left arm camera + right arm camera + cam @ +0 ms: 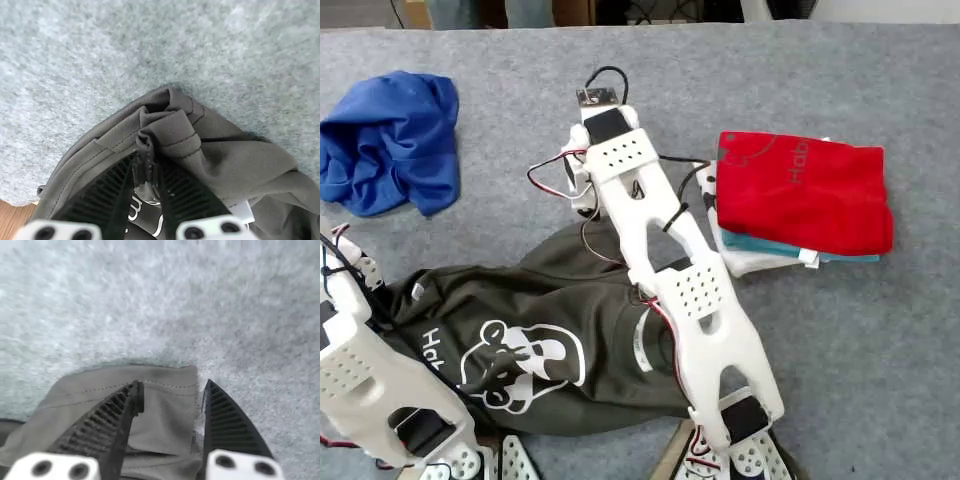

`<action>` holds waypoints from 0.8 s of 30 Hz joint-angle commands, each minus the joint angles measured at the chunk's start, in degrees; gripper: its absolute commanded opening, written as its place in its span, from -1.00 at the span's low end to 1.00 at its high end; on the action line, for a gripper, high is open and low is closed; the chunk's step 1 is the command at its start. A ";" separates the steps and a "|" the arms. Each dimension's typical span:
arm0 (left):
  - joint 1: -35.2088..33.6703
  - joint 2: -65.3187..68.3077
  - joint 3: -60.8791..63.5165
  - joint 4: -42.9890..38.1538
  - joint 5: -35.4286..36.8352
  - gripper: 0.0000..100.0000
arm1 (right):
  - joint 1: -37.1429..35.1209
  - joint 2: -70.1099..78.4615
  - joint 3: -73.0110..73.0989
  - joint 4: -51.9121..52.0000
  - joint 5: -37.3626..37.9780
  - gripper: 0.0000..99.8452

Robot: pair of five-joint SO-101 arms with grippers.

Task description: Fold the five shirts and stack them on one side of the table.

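The left claw (147, 150) is clenched on a small bunched fold at the stitched edge of the dark olive shirt (520, 340). The cloth stands up in a ridge between its jaws. Most likely the fold is pinched this tightly so that the edge can be lifted or drawn out without slipping.

The right claw (171, 385) is released, with its jaws standing apart. One finger lies over the cloth and the other stands just beside the cloth, at a flat stitched corner of the same shirt. It grasps nothing. Its place suggests it is set to take this corner, so that both arms can spread the shirt before the fold.

In the high view the olive shirt lies rumpled at about seven o'clock on the grey table (880, 380), with its white print facing up. The left claw is at the shirt's nine o'clock edge and the right claw at its twelve o'clock end.

The blue shirt (390, 140) lies crumpled at ten o'clock, well apart, and is not yet folded. At two o'clock is the stack: the red shirt (800, 190) on top, the teal shirt (790, 248) and the white shirt (760, 262) under it. They lie there probably to leave the middle for folding.
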 commanded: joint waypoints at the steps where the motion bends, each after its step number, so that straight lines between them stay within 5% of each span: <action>1: 0.04 -2.99 0.13 0.00 -0.35 -0.94 | -0.44 1.63 -2.51 -0.53 0.00 -0.60; 11: 0.04 -2.99 0.13 0.00 -1.14 -0.94 | -0.18 9.63 -2.77 -1.76 0.09 -0.60; 16: 0.04 -2.99 0.13 0.00 -1.49 -0.94 | -0.18 10.15 -2.77 -1.58 0.09 -0.90; 24: 0.48 -3.52 -0.40 -0.35 -4.57 -0.94 | 0.00 9.36 -6.55 1.05 0.79 -0.97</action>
